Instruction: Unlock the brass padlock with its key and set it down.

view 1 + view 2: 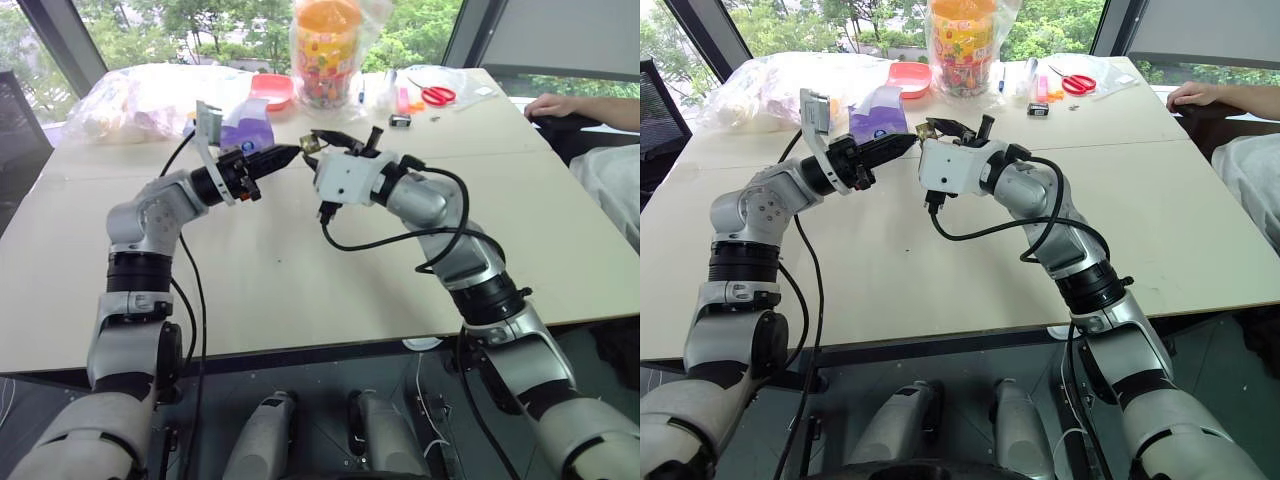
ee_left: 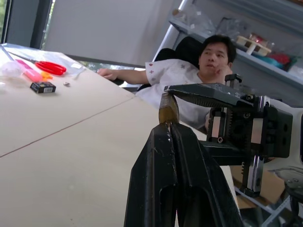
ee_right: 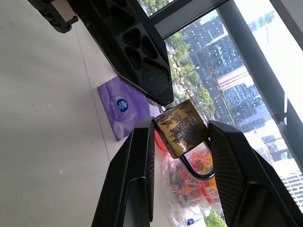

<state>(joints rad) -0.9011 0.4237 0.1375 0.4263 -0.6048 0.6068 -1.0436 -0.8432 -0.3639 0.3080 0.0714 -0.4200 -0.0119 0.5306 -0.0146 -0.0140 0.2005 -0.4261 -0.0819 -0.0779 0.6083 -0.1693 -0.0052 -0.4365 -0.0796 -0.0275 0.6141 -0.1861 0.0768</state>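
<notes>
Holding both arms up over the table, I have the two grippers meeting tip to tip above its middle. My right gripper is clamped on the padlock, its brass body pinched between the two fingers, shackle pointing back toward the wrist. My left gripper is closed, its fingers pressed together right at the lock's bottom edge; something thin and silvery shows there, but I cannot tell whether a key is nipped in the tips. So the lock hangs in the air, clear of the tabletop. Beyond the grippers lies a purple packet, then a red lid and a bag of sweets. Red scissors and a small black box sit far right, near a person's hand.
</notes>
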